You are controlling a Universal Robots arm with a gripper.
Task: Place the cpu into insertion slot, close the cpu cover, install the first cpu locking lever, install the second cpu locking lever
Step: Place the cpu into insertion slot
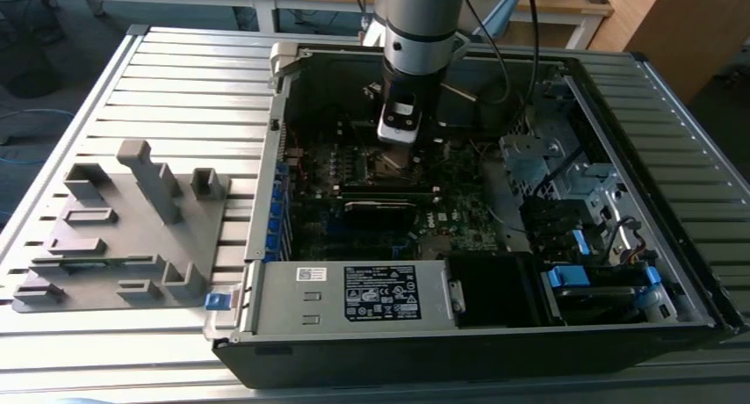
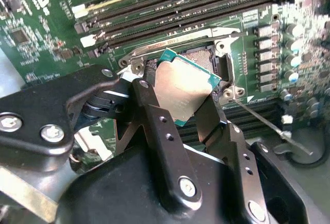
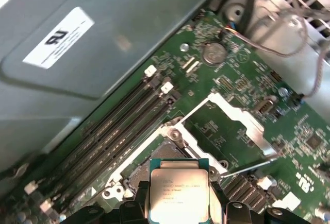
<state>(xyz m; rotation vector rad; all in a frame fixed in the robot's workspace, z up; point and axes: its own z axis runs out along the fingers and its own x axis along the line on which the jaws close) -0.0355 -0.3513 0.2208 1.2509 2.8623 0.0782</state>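
Grips the cpu [image 2: 183, 90] by two opposite edges, jaws of the gripper [image 2: 180, 108] clamped on it; hovers tilted just over the insertion slot [image 2: 203, 58], probably not seated yet.

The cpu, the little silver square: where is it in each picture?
Exterior view: too small to tell; the gripper hangs over the motherboard.
Second wrist view: cpu held by the gripper, over the insertion slot.
First wrist view: cpu over the insertion slot.
Shared landmark: the insertion slot.
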